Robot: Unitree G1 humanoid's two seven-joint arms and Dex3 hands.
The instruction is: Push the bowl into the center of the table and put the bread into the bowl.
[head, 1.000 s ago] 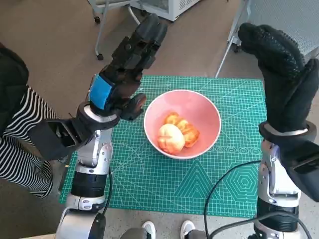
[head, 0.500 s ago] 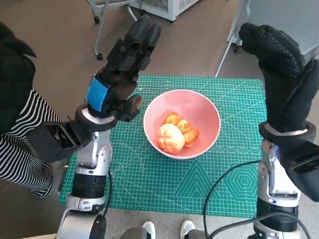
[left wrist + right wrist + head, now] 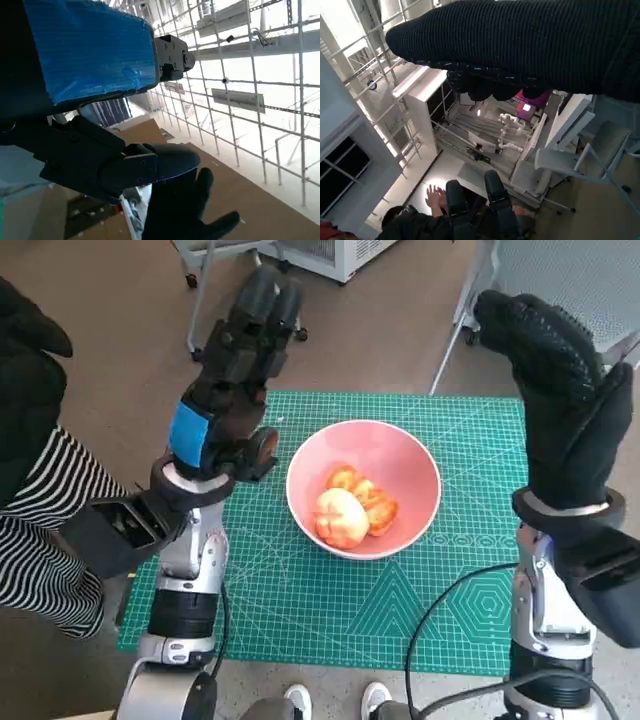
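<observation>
The bowl point(image 3: 364, 489), pink and round, sat upright on the green mat point(image 3: 300, 600) that covered the surface, close to the mat's middle. The bread point(image 3: 356, 508) lay inside it: a pale rounded piece toward the robot and a browner, ridged part beside it, both touching the bowl's floor.

The left hand point(image 3: 232, 390) was raised above the mat's left far corner, beside the bowl and apart from it. Its fingers were stretched out straight, pointing away from the robot, with nothing in them; the thumb stood just off the bowl's left rim. In the left wrist view the same hand point(image 3: 95, 100) filled the frame, blue tape over its back, its fingers extended and empty, against a ceiling of grid bars.

The right hand point(image 3: 560, 390) was lifted high over the mat's right edge, well apart from the bowl. Its gloved fingers were extended and slightly bent, holding nothing. The right wrist view showed the glove point(image 3: 530, 47) as a dark band across the top, with a room beyond, so the fingers could not be judged there.

A person in a striped sleeve point(image 3: 40, 540) stood at the left of the surface. A black cable point(image 3: 440, 610) looped over the mat near the right forearm. Chair legs point(image 3: 200, 300) stood on the brown floor beyond.
</observation>
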